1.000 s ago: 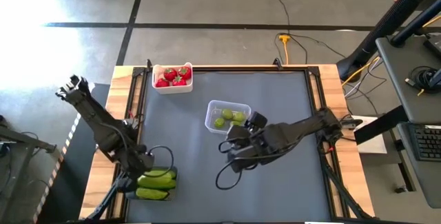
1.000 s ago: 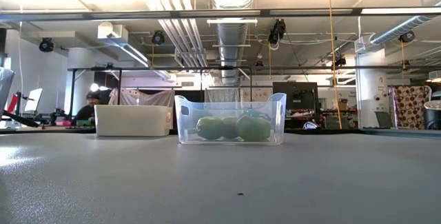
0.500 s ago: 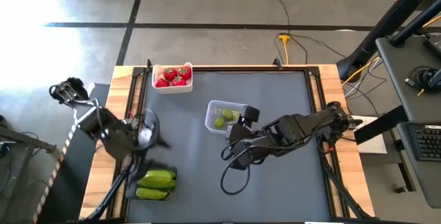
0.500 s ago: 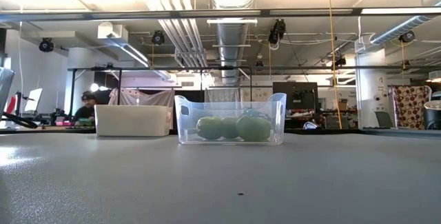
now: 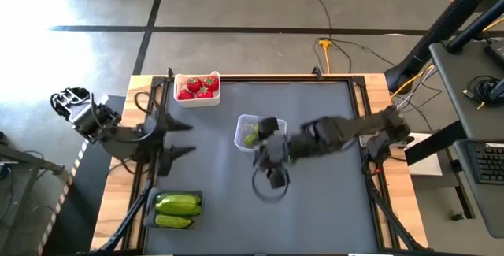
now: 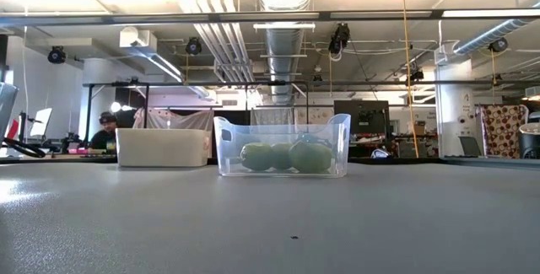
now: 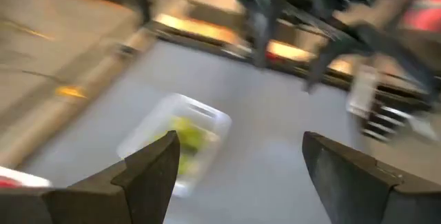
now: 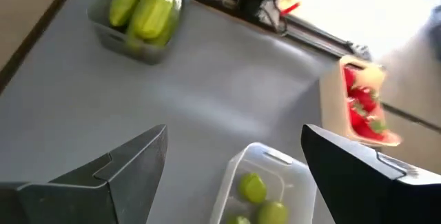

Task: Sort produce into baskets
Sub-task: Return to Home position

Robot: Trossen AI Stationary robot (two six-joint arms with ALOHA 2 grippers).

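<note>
Red strawberries (image 5: pixel 198 87) lie in the white tub (image 5: pixel 197 98) at the table's far left. Yellow-green fruits (image 5: pixel 253 137) lie in the clear tub (image 5: pixel 246 122) at mid-table; they also show in the low view (image 6: pixel 278 156). Three green cucumbers (image 5: pixel 178 209) lie in the dark tray (image 5: pixel 150 213) at the near left. My left gripper (image 5: pixel 179 139) is open and empty, above the table's left side between the white tub and the tray. My right gripper (image 5: pixel 265 142) is open and empty, over the clear tub's near right side.
Wooden rails and black frame posts (image 5: pixel 142 130) edge the grey mat. A loop of black cable (image 5: pixel 269 185) hangs under my right arm. Bare mat (image 5: pixel 315 209) lies to the near right. In the low view a person (image 6: pixel 105 131) sits far behind the table.
My left gripper has risen off the cucumber tray and gone toward the table's far edge, turning to point toward the right. My right gripper has risen a little and turned, staying close to the clear tub.
</note>
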